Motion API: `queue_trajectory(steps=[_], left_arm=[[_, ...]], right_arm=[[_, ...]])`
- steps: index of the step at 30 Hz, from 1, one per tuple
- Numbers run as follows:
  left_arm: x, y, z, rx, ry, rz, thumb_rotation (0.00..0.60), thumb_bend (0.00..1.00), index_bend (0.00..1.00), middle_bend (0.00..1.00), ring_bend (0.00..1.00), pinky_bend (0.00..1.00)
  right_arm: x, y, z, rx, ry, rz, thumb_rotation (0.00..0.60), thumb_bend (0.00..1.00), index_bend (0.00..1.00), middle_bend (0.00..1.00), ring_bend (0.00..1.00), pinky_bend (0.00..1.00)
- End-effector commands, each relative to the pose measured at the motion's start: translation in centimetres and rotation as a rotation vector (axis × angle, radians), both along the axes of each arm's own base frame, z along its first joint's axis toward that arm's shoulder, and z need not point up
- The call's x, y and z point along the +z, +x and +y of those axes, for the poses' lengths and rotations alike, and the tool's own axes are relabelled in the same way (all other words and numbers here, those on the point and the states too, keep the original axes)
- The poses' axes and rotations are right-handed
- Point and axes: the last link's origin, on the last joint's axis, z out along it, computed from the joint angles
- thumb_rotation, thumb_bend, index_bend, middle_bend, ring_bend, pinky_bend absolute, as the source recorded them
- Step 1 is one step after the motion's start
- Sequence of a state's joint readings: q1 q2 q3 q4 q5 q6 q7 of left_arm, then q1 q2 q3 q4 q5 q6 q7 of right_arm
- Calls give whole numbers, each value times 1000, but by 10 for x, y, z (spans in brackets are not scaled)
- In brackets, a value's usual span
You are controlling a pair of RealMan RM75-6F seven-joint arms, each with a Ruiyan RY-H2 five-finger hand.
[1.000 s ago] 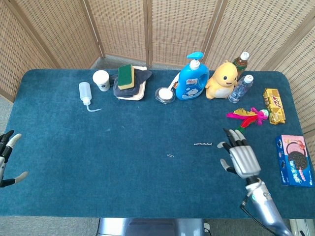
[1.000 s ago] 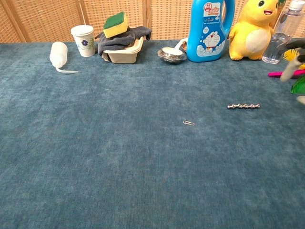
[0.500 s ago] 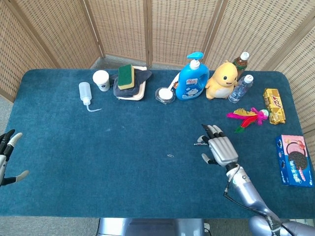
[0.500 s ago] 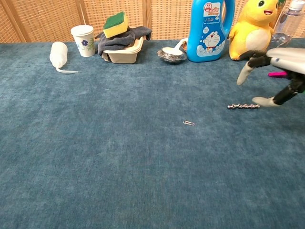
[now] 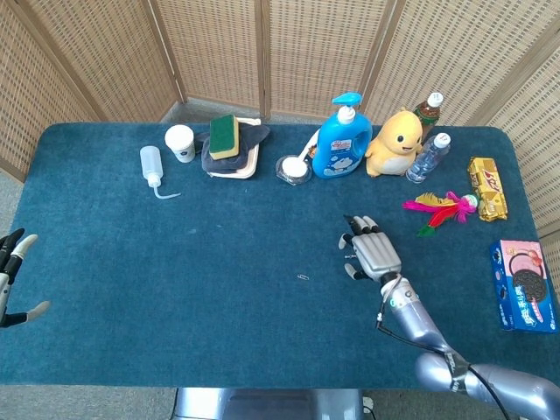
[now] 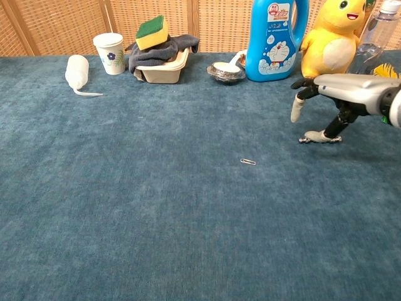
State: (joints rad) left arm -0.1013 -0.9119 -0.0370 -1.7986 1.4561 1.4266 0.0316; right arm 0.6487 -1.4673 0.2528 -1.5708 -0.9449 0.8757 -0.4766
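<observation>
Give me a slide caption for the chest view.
Right hand lowered over a bead chain on the blue table, a paper clip lying nearby.

I see the bead chain (image 6: 320, 139), a short silvery string of small metal balls, lying flat and nearly straight on the blue desk (image 6: 156, 207), running left to right. My right hand (image 6: 332, 100) partly covers it, thumb tip resting on its middle.

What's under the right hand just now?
Under the right hand lies the small bead chain on the blue tabletop. A fingertip rests along it, hiding its middle; both its ends show. The head view shows a bit of it between the fingers.
</observation>
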Motion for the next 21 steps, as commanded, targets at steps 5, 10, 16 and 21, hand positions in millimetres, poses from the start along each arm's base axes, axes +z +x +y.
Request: queue_trajectory(steps=[5, 10, 16, 21], left_arm=[[0, 0, 0, 2, 0, -1, 600, 221, 0, 0, 0, 0], [-1, 0, 0, 2, -5, -2, 600, 221, 0, 0, 0, 0], [-2, 0, -1, 2, -9, -2, 600, 221, 0, 0, 0, 0], [-2, 1, -1, 0, -9, 0, 600, 221, 0, 0, 0, 0]], right_arm=[[-4, 2, -10, -12, -16, 8, 600, 387, 419, 0, 0, 0], [-1, -1, -12, -13, -34, 18, 600, 387, 410, 0, 0, 0], [0, -7, -10, -24, -29, 29, 600, 386, 426, 0, 0, 0], [-3, -10, -9, -27, -26, 31, 600, 387, 352, 0, 0, 0]])
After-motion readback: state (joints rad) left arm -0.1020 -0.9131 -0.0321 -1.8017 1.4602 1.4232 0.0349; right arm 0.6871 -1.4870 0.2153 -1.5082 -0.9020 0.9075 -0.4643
